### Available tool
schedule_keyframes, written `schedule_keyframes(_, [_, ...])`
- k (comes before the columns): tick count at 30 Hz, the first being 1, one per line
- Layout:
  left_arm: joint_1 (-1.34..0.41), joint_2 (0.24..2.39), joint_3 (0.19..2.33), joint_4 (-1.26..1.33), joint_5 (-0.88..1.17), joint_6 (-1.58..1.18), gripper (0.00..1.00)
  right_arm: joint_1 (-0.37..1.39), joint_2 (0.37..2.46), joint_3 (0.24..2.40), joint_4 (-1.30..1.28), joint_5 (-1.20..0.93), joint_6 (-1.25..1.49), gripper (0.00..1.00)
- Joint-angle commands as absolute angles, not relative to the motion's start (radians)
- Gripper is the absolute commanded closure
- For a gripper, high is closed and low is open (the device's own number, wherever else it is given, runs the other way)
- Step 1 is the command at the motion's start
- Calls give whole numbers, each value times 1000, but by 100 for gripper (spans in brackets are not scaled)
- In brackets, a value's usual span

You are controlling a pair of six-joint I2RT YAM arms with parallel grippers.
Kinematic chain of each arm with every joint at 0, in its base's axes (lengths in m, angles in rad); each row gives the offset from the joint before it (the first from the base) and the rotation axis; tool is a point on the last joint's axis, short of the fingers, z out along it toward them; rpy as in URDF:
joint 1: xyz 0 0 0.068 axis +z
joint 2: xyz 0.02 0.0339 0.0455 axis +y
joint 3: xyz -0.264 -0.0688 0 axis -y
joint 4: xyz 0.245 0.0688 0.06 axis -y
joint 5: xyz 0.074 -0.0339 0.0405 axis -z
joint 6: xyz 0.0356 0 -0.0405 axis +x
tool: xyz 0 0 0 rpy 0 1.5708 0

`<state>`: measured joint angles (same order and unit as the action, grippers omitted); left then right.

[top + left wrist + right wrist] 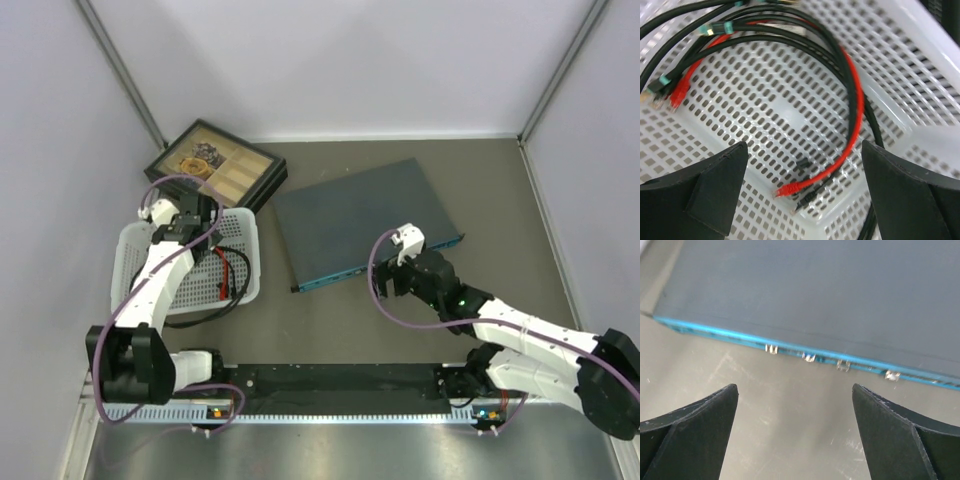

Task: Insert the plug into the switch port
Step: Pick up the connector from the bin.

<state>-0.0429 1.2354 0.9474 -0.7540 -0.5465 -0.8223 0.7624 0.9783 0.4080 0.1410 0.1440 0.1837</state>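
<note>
The switch [365,215], a flat dark blue-grey box, lies mid-table with its teal socket edge [805,347] facing the arms. My right gripper [794,386] is open and empty just in front of that edge [398,262], above bare table. Several small clear tabs [809,357] stick out of the sockets. My left gripper [804,144] hangs open over the white basket [135,250]. Below its fingers lie a red cable's plug [787,190] and a black cable's plug [805,200]. More plugs [679,94] lie at the basket's upper left.
A black compartmented tray [215,165] stands behind the basket at the back left. Red and black cables [852,105] loop across the basket floor. Grey walls close in on both sides. A black rail [330,380] runs along the near edge between the arm bases.
</note>
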Motion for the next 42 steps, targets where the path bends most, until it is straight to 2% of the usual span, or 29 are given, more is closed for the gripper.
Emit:
schedule_keyframes(1, [-8,1252,916,-747,-632,-972,1,756,1020,474,85,94,196,6])
schedule_keyframes(12, [109,1333,922,-703,-684,-1002,1,755,1063,543,12,77,184,5])
schedule_keyframes(17, [138,1328,966,-693,-739,-939,1,756,1095,572,11,68,169,6])
schedule_keyframes(22, [201,1367,1005,-655,-680,-850,1,756,1129,583,20,57,149,5])
schedule_keyframes(26, [202,1407,1084,-700,-730,-784,1,756,1138,588,26,45,144,5])
schedule_keyframes(29, [221,1391,1068,-683,-762,-749,1,756,1135,583,31,48,138,5])
schedule_keyframes(36, [324,1373,985,-667,-672,-779,1,755,1143,575,40,48,135,5])
schedule_keyframes(42, [328,1377,940,-647,-563,-781,1,756,1154,575,46,41,135,5])
